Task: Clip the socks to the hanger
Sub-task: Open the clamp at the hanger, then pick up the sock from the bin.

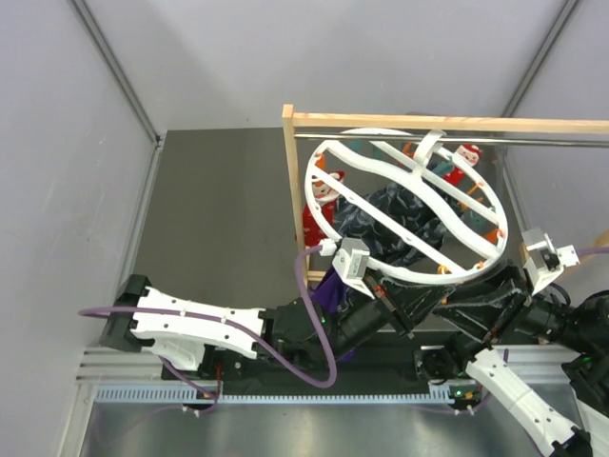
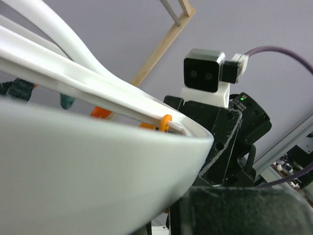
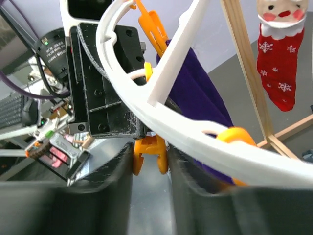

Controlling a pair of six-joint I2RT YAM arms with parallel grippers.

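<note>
The white ring hanger (image 1: 404,205) hangs tilted from the rack. Two red Santa socks (image 1: 324,205) (image 1: 459,160) and a dark teal patterned sock (image 1: 381,217) hang from its clips. A purple sock (image 1: 333,286) hangs at the near rim, and also shows in the right wrist view (image 3: 195,93). My right gripper (image 3: 150,147) is opening around an orange clip (image 3: 150,155) under the rim (image 3: 146,105), one finger on each clip handle. My left gripper (image 1: 388,297) is right at the same stretch of rim. In its wrist view the blurred rim (image 2: 88,161) hides all but one dark finger (image 2: 234,210).
The wooden-framed rack (image 1: 447,122) with its metal rod (image 1: 533,140) stands at the back right. Its upright post (image 1: 288,190) is left of the hanger. A metal rail (image 1: 285,392) runs along the near edge. Both arms crowd together under the hanger's near rim.
</note>
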